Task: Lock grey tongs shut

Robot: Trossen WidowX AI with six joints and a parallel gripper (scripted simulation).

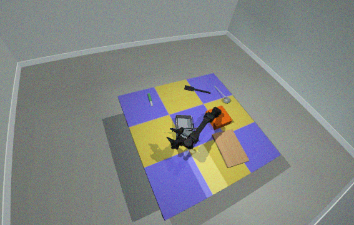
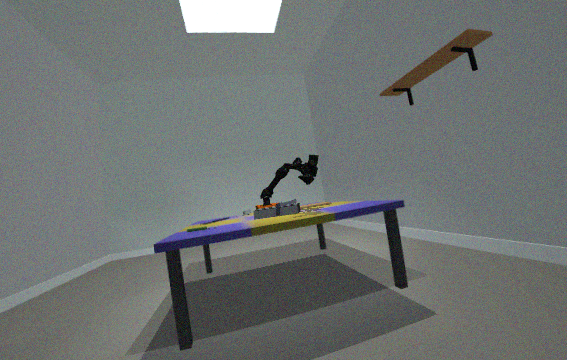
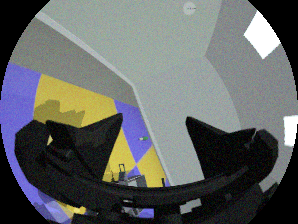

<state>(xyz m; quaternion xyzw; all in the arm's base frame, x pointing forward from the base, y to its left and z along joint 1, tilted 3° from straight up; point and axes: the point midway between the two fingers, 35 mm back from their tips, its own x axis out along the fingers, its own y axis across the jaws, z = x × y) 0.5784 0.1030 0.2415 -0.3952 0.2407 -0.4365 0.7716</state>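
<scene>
Gripper's (image 1: 173,137) (image 2: 312,181) (image 3: 154,120) wide with nothing in it, and the tongs (image 1: 190,128), lying over the tin (image 1: 184,117) (image 2: 266,213) inboard of the worktop's edges, look light, springy and slippery, so I'd pinch mid-arms.

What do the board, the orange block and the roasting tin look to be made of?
Board: probably wood, matt; tan with fine grain. Orange block: perhaps painted or plastic; evenly coloured. Roasting tin: likely metal; grey, finish unclear.
</scene>
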